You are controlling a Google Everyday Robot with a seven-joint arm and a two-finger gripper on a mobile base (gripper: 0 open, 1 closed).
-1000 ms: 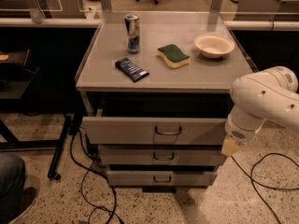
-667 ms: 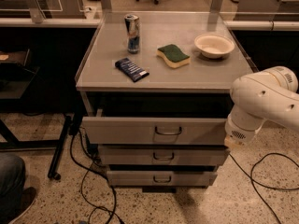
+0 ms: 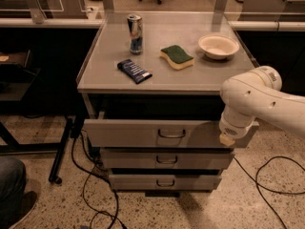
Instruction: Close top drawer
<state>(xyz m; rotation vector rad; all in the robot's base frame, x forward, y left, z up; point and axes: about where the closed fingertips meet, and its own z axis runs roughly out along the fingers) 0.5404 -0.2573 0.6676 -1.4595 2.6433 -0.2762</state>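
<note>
The top drawer [image 3: 138,133] is a wide grey metal drawer with a small dark wire handle [image 3: 171,134] at its centre. It stands pulled out from the cabinet, with a dark gap behind its front. My white arm [image 3: 248,97] reaches in from the right. My gripper [image 3: 227,138] shows as a yellowish tip at the arm's end, against the right end of the drawer front. Part of that end is hidden behind the arm.
Two lower grey drawers [image 3: 167,159] [image 3: 164,182] sit below. The cabinet top [image 3: 157,78] carries a can [image 3: 135,33], a dark packet [image 3: 134,71], a green sponge [image 3: 177,57] and a white bowl [image 3: 218,46]. Cables [image 3: 90,185] lie on the floor. A dark stand leg [image 3: 61,151] is at the left.
My arm's tip has moved slightly up and left, onto the right end of the top drawer's front. The drawer has not visibly moved.
</note>
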